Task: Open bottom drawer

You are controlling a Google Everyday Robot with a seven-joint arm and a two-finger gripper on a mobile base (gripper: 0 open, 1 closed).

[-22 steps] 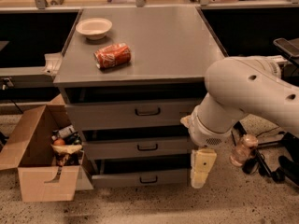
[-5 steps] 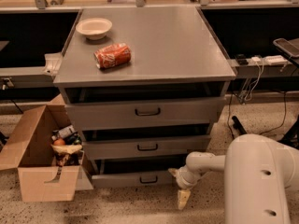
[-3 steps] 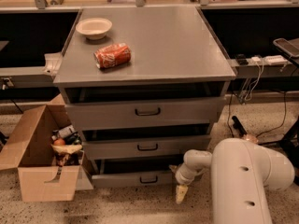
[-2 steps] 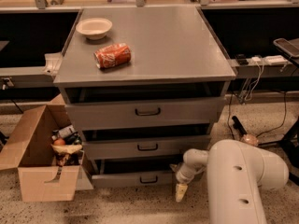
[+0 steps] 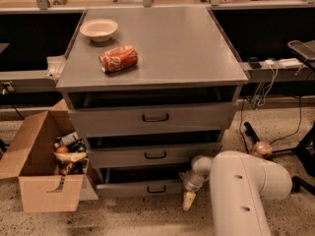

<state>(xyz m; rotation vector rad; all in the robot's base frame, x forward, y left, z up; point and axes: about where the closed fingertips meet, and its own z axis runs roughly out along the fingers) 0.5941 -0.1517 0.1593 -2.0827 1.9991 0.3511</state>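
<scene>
The bottom drawer (image 5: 142, 187) is the lowest, narrowest grey front of the three-drawer cabinet, with a small dark loop handle (image 5: 156, 189) at its middle. Its front sits roughly level with the fronts above. My gripper (image 5: 189, 200) hangs from the white arm (image 5: 241, 191) low at the drawer's right end, its pale fingers (image 5: 188, 201) pointing down toward the floor, to the right of the handle and apart from it.
A white bowl (image 5: 99, 29) and a red can (image 5: 118, 58) lie on the grey cabinet top (image 5: 187, 48). An open cardboard box (image 5: 42, 173) of items stands on the floor at the left. Cables and a stand (image 5: 275, 146) are at the right.
My gripper has shifted slightly at the bottom drawer's right end over the last second. The drawer front has not visibly moved.
</scene>
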